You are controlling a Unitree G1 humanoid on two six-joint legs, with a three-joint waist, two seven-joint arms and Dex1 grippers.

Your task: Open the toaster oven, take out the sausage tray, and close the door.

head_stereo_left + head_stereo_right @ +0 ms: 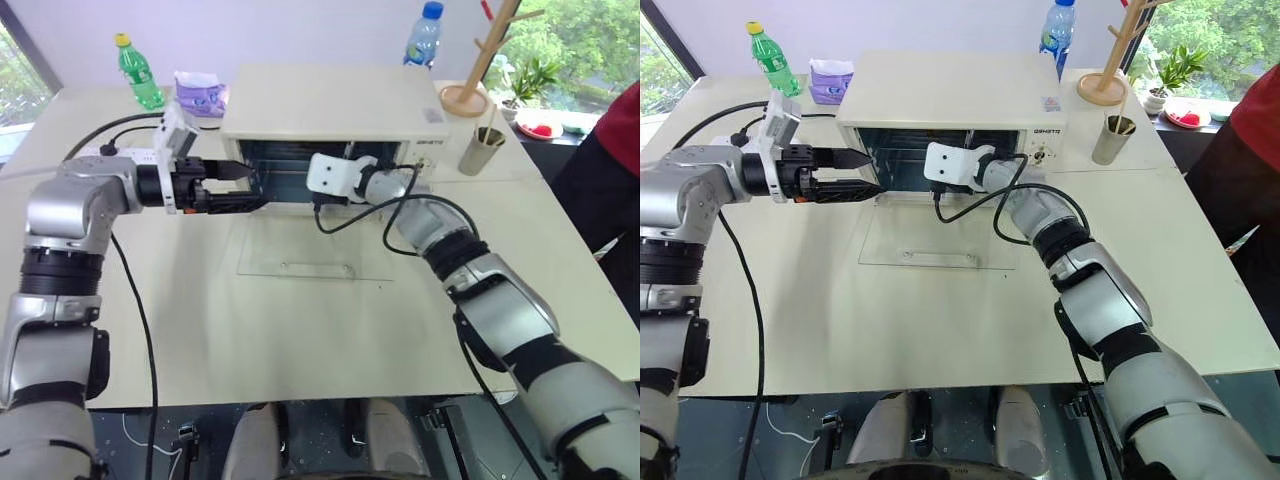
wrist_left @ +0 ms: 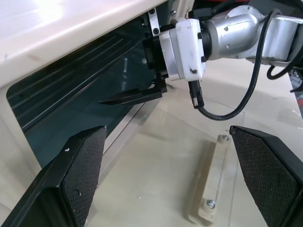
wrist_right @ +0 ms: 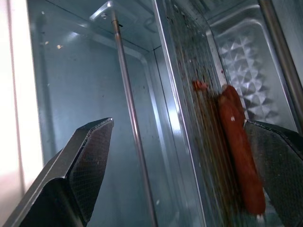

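Observation:
The cream toaster oven (image 1: 330, 100) stands at the back of the table with its cavity open. Its glass door (image 1: 315, 250) lies flat on the table in front, bar handle (image 1: 318, 268) toward me. My left gripper (image 1: 250, 187) is open and empty, hovering at the left edge of the opening. My right gripper (image 3: 180, 124) is open inside the cavity. In the right wrist view a reddish-brown sausage (image 3: 239, 146) lies on the sausage tray (image 3: 203, 156), between the fingers and close beside one finger (image 3: 279, 161). The left wrist view shows one right finger (image 2: 128, 97) reaching into the oven.
Left of the oven stand a green bottle (image 1: 140, 72) and a purple pack (image 1: 200, 93), behind it a blue-capped water bottle (image 1: 424, 35) and right of it a wooden stand (image 1: 480, 60). A metal cup (image 1: 482, 150) sits right of the oven. A person in red (image 1: 620, 130) is at the right.

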